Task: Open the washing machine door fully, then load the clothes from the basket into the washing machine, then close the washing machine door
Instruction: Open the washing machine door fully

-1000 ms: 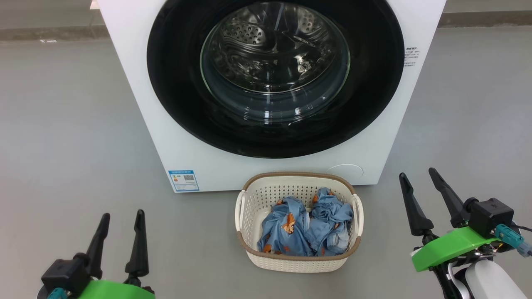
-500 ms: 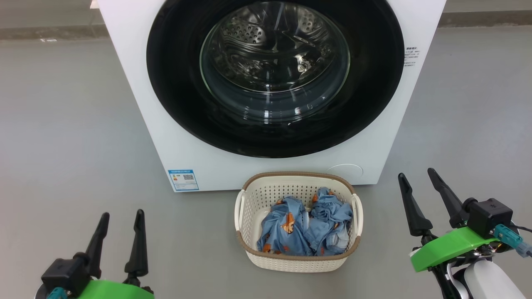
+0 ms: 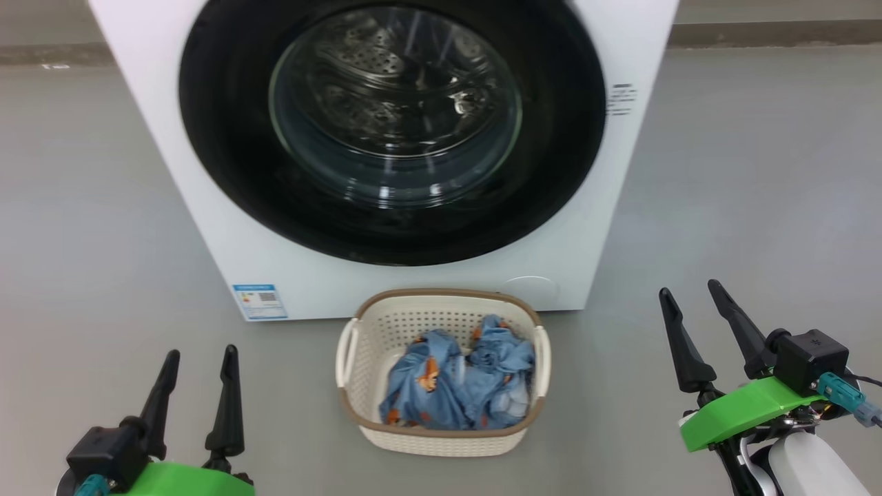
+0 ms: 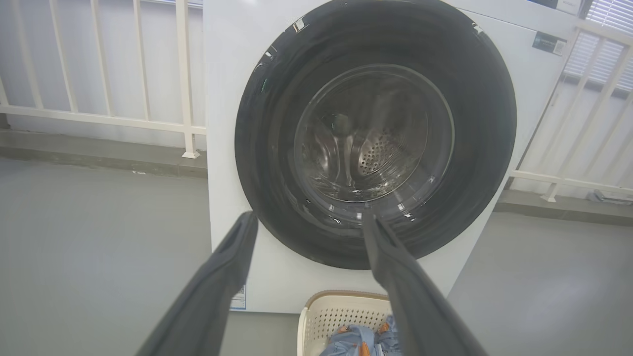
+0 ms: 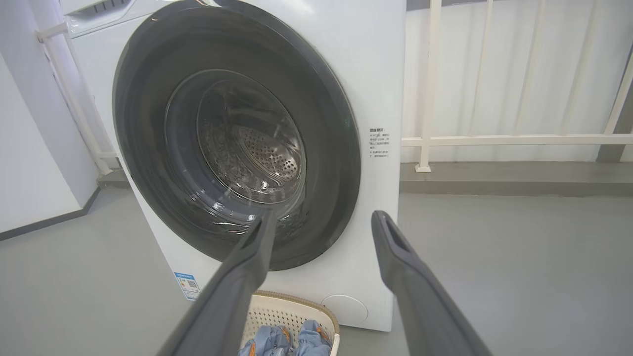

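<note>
Left claw (image 3: pixel 201 353): two long dark fingers on a green mount, lower left of the head view, spread wide, holding nothing. Right claw (image 3: pixel 689 289): same build, lower right, spread wide, empty. Between them, lower centre: small cream-white perforated plastic basket (image 3: pixel 441 441) with brown rim and white side handles, standing on the grey floor (image 3: pixel 744 172), well apart from both claws. Inside it: the clothes (image 3: pixel 458 386), two crumpled light blue fabric garments with orange printed figures, side by side. Just behind the basket: big white front-loading washing machine (image 3: pixel 275 255), with a blue energy sticker (image 3: pixel 259 302) at its lower left and a round service cap (image 3: pixel 529 289) at its lower right. Large round glossy black washing machine door (image 3: pixel 220 172): shut against the front, upper centre, its clear glass bowl window showing the perforated steel drum (image 3: pixel 386 69). Behind the machine, in the wrist views: white railing (image 4: pixel 99 118).
</note>
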Controlling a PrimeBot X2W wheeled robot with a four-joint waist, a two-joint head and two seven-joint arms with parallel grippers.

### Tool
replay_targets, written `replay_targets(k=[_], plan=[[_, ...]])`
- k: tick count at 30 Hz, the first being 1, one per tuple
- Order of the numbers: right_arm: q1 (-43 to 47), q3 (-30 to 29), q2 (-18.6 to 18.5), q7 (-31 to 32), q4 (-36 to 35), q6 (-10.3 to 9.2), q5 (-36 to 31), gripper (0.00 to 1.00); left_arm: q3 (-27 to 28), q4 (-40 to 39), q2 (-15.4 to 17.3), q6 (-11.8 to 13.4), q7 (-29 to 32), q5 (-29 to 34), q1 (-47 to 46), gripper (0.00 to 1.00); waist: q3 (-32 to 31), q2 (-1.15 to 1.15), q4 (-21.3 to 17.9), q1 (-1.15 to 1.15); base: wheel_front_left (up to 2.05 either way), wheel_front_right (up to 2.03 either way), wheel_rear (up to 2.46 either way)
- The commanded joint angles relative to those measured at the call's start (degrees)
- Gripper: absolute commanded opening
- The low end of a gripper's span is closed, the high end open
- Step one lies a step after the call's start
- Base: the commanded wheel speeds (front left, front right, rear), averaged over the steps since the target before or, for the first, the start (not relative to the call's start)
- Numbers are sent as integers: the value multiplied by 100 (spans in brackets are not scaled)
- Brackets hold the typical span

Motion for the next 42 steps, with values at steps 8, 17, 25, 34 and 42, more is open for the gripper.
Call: replay_targets(k=[8,17,25,34,42], plan=[[-229,81,-73,-71,-105,32,-20,100,66,-97,109,-21,-37,-235,-281,100,-13,0,3,0,110,110,-220],[-245,119,-110,-71,-86,32,1,100,-26,-74,147,-21,-37,-316,-261,100,-68,0,-14,0,40,40,-79],[-220,115,-142,-71,-64,32,45,100,-11,-80,143,-21,-37,-293,-231,100,-94,0,-44,0,0,0,0],[-212,112,-172,-71,-43,32,43,100,7,-107,127,-21,-37,-226,-211,100,-98,0,-48,0,0,0,0],[-221,17,-172,-71,-34,32,52,100,146,-170,52,-13,-37,-218,-187,100,-32,0,-12,0,0,0,0]])
